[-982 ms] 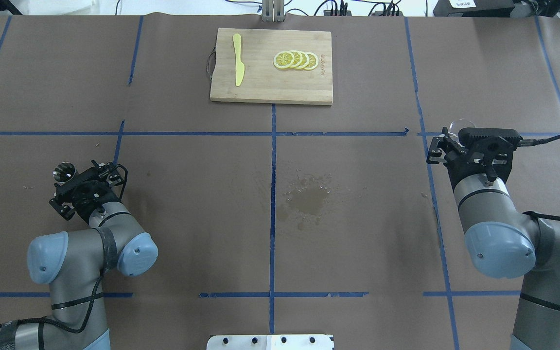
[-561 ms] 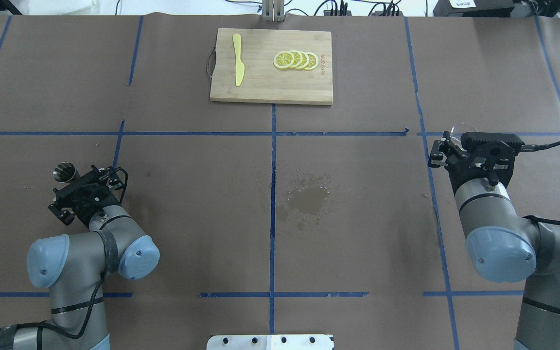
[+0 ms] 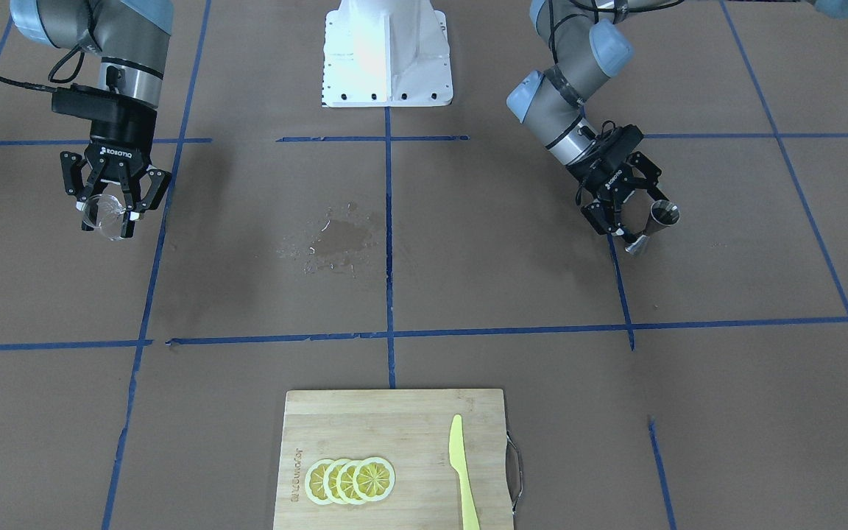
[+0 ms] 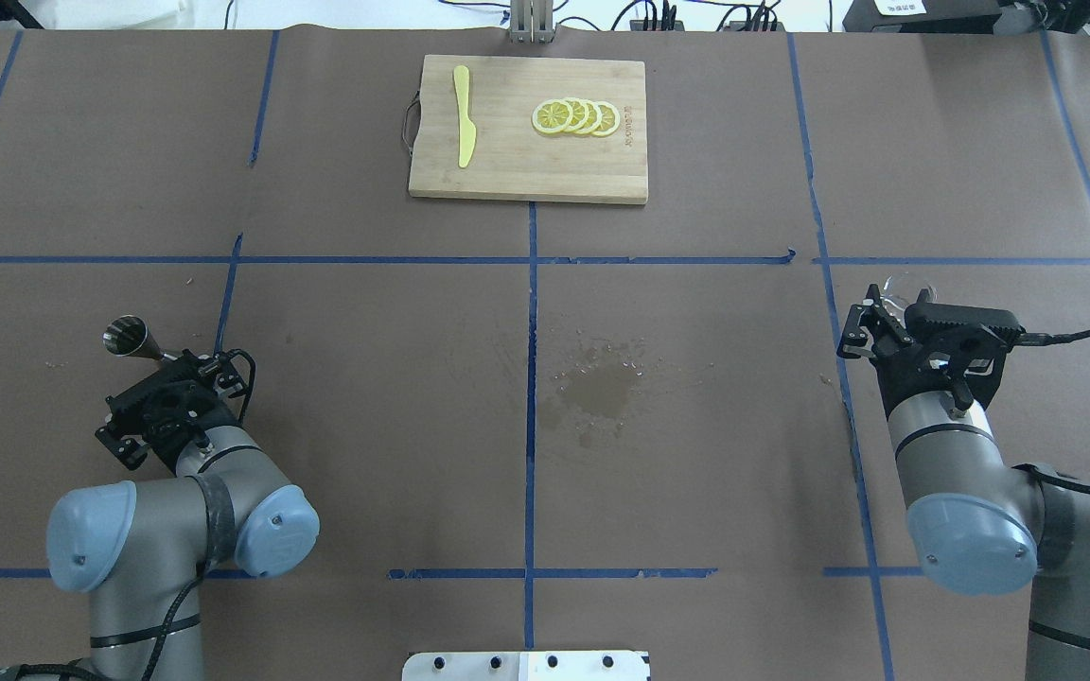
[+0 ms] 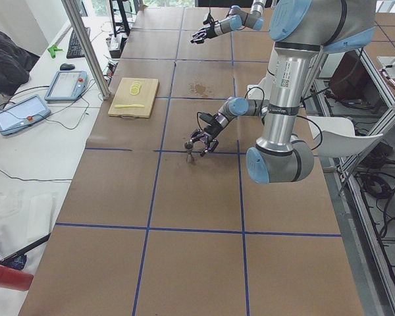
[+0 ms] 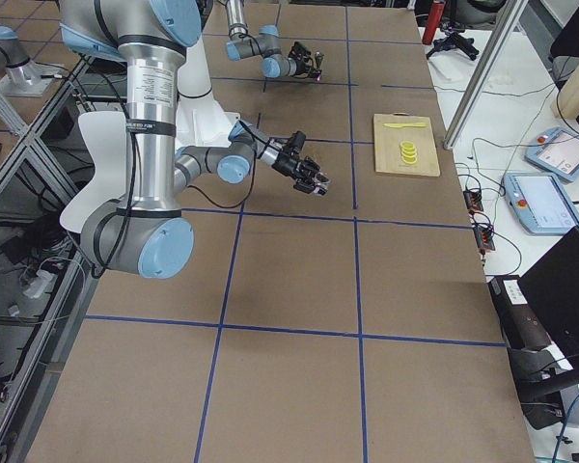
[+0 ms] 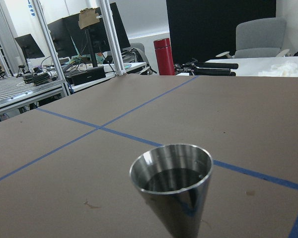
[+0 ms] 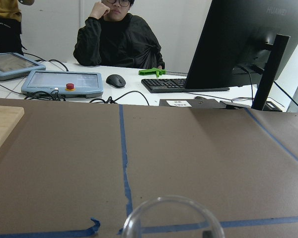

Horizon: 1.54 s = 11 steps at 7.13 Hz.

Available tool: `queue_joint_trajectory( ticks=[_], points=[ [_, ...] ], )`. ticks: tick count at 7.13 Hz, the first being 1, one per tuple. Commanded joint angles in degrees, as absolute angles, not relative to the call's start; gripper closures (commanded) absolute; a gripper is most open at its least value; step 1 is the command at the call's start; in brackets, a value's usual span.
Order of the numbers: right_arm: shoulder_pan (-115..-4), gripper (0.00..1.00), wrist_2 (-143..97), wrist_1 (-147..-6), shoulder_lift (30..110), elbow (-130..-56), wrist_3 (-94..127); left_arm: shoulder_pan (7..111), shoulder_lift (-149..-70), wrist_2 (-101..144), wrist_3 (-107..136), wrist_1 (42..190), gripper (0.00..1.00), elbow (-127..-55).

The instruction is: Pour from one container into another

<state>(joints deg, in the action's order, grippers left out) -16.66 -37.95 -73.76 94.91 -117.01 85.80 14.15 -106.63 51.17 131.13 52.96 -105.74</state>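
The steel jigger (image 3: 658, 219) sits in my left gripper (image 3: 641, 228), which is open, on the table's left side. Its open rim (image 4: 126, 335) points up and away from the wrist. The left wrist view shows the rim and upper cone close up (image 7: 171, 183). The clear glass tumbler (image 3: 105, 213) is between the fingers of my right gripper (image 3: 107, 217), shut on it, over the table's right side. From overhead, only its rim (image 4: 903, 286) peeks past the gripper (image 4: 897, 298). The glass rim (image 8: 171, 218) fills the bottom of the right wrist view.
A bamboo cutting board (image 4: 526, 175) lies at the far middle with a yellow knife (image 4: 463, 118) and several lemon slices (image 4: 575, 116) on it. A wet stain (image 4: 597, 388) marks the brown paper near the centre. The white robot base (image 4: 526, 665) is at the near edge.
Both arms have drawn back toward the robot. The glass moved back with the right gripper. More of the jigger's cone shows beyond the left gripper, while its rim stays in nearly the same spot.
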Motion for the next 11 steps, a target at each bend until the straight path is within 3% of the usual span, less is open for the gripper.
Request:
queue_joint_trajectory(
  ticks=[1, 7, 11],
  points=[
    [-15.39, 1.00, -35.08, -73.83, 95.10, -115.40, 87.80, 12.40, -106.70, 53.86, 131.13, 49.06, 0.00, -109.93],
    [-10.73, 1.00, -30.15, -73.83, 95.10, -108.28, 99.21, 13.61, -107.83, 57.12, 122.37, 45.27, 0.00, -122.06],
    [-7.83, 1.00, -28.49, -73.83, 95.01, -105.04, 104.23, 20.28, -114.59, 60.19, 105.34, 44.39, 0.00, -127.87]
  ],
)
